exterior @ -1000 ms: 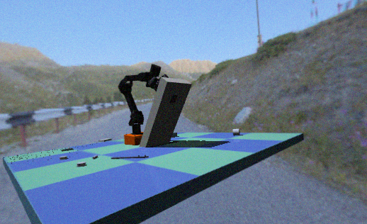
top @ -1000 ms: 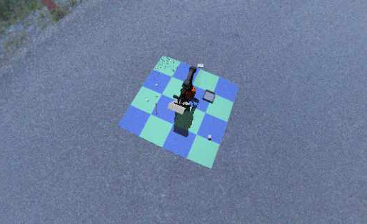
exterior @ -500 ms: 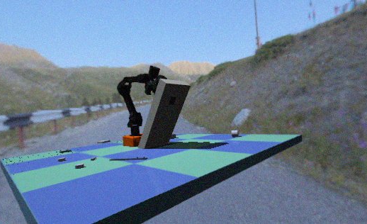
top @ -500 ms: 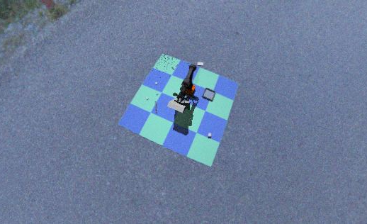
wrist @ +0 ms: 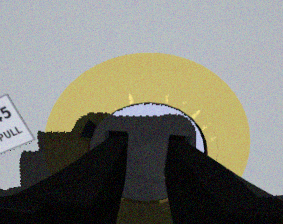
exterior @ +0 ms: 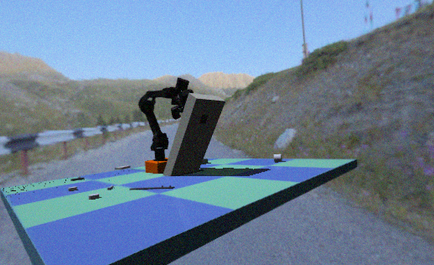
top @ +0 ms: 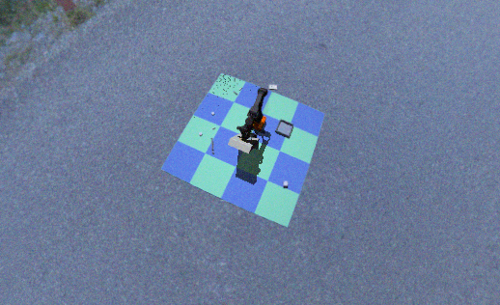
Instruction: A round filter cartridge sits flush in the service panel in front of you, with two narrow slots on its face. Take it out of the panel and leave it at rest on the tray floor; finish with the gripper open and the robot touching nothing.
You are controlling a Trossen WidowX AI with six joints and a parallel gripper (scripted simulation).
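Under everything you have the bench (top: 211, 175) (exterior: 108, 222), a broad flat slab checked in blue and mint green. On it, the tall grey box-shaped service panel (top: 240, 143) (exterior: 196, 138) (wrist: 242, 30) leans at a slant, its shadow lying across the squares. The black jointed arm (top: 257, 108) (exterior: 151, 113) rises from an orange block-shaped base (top: 262, 123) (exterior: 152, 167) and bends over to the panel's upper part. To one side of the arm in your top view is a square, dark-rimmed tray (top: 284, 133), well apart from the panel.

Close up, you see a flat yellow ring (wrist: 147, 75) on the panel's face, around the round, pale filter cartridge (wrist: 148, 109). The cartridge is still to be taken out to the tray; shadow and fingers cover most of its face, so you cannot tell how its slots lie. Your black end effector (top: 244, 135) (exterior: 177, 111) (wrist: 146, 143) is nearly closed, with its two fingers gripping the cartridge.

A white rectangular label (wrist: 7, 125) beside the ring reads "45" and "PULL". Smaller on your bench are a thin dark rod (top: 212, 146) (exterior: 152, 188) and a small white cylinder (top: 286, 183) (exterior: 277, 158), well apart from each other
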